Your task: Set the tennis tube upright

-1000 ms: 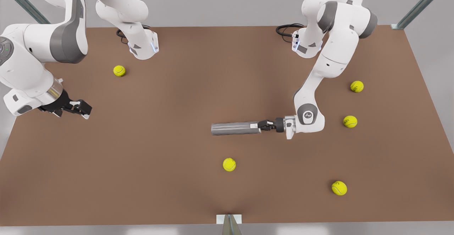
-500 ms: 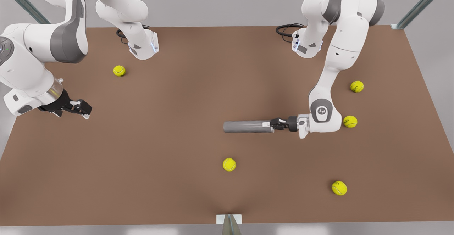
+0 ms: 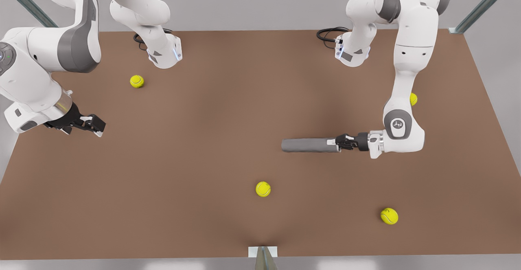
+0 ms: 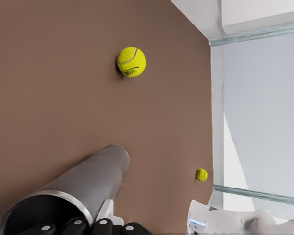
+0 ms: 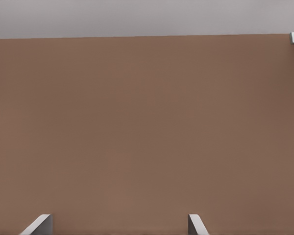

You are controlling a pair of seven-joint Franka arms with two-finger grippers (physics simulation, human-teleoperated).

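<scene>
The tennis tube is a grey cylinder lying level, pointing toward the front view's left. My left gripper is shut on its end at the front view's right. In the left wrist view the tennis tube stretches away from the left gripper, its lighter rim close to the camera. At the front view's far left my right gripper waits above the table. Its fingertips stand wide open over bare brown table, with nothing between them in the right gripper.
Yellow-green tennis balls lie scattered on the brown table: one at the back left, one near the front middle, one at the front right, and one half hidden behind the left arm. Arm bases stand at the back edge.
The left gripper has carried the tube, still level, toward the front view's right. The left arm now covers a ball that showed before. The right arm has not moved.
</scene>
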